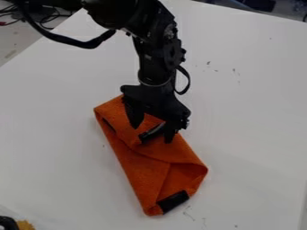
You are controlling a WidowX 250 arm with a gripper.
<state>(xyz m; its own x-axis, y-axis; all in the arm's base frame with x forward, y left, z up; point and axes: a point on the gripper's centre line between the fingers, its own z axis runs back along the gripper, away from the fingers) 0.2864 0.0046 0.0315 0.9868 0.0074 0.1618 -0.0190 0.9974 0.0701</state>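
Observation:
The black gripper (152, 127) hangs low over the upper half of an orange cloth (144, 173), its two fingers spread apart. The cloth lies folded on the white table, slanting from upper left to lower right, with a loose fold across its middle. A short black strip (152, 133) is on the cloth between and just below the fingers. Another black patch (174, 201) marks the cloth's lower corner, and a narrow dark one shows at its left edge. Whether the fingertips touch the cloth, I cannot tell.
The white table (255, 112) has small dark marks at the upper right and near the bottom. A black and yellow object (24, 225) shows at the lower left corner. Cables (45, 19) lie beyond the table's edge at the upper left.

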